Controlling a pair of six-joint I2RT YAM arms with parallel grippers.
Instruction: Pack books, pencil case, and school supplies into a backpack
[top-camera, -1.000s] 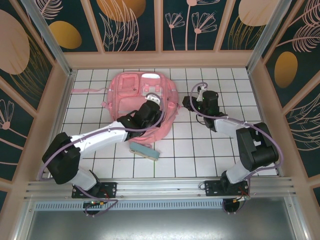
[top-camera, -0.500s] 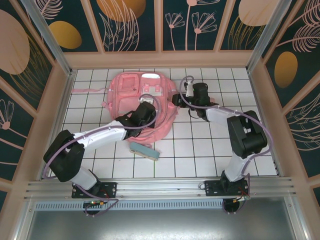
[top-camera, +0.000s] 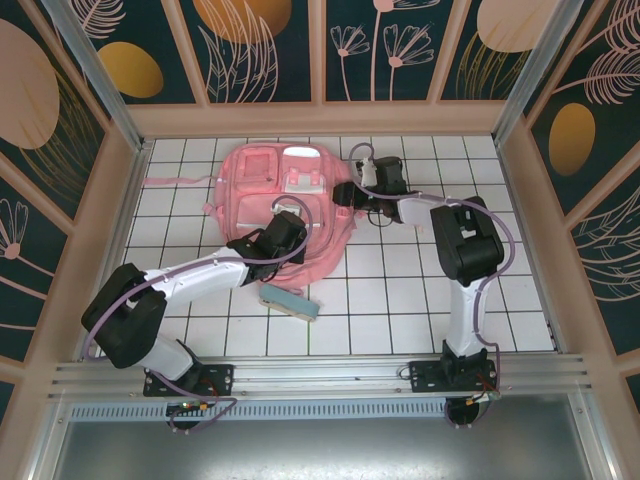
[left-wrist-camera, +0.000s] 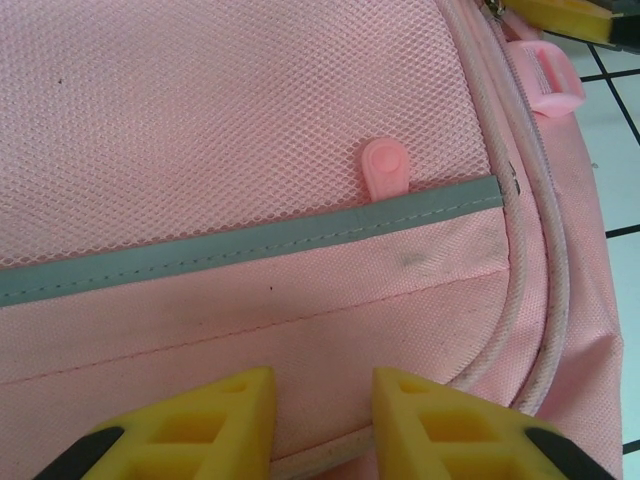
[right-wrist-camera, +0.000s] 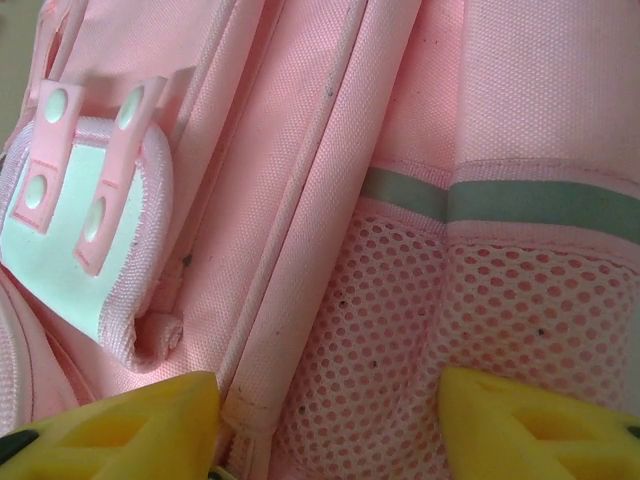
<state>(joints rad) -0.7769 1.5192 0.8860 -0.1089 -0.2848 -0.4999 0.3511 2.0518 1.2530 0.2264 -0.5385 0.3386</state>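
Note:
The pink backpack (top-camera: 270, 180) lies flat at the back of the tiled table. My left gripper (top-camera: 296, 217) rests on its lower front panel. In the left wrist view the yellow fingertips (left-wrist-camera: 322, 405) stand part open over pink backpack (left-wrist-camera: 250, 150) fabric and a piped seam below the grey reflective strip (left-wrist-camera: 250, 243). My right gripper (top-camera: 346, 196) is at the bag's right side, open, its fingertips (right-wrist-camera: 325, 415) spread either side of the backpack (right-wrist-camera: 330, 150) mesh side pocket (right-wrist-camera: 450, 330). The blue-teal pencil case (top-camera: 290, 302) lies on the tiles near the bag's lower edge. Books and school supplies are out of view.
A pink strap (top-camera: 170, 182) trails left from the bag toward the left wall. A pink zip pull (left-wrist-camera: 385, 168) sits above the strip, and a pink buckle (left-wrist-camera: 545, 85) lies at the bag's edge. Wooden walls enclose the table on three sides.
The right arm swung left from the open tiles to the backpack's right side, and its jaws widened. The left gripper slid a little down and left across the bag's front.

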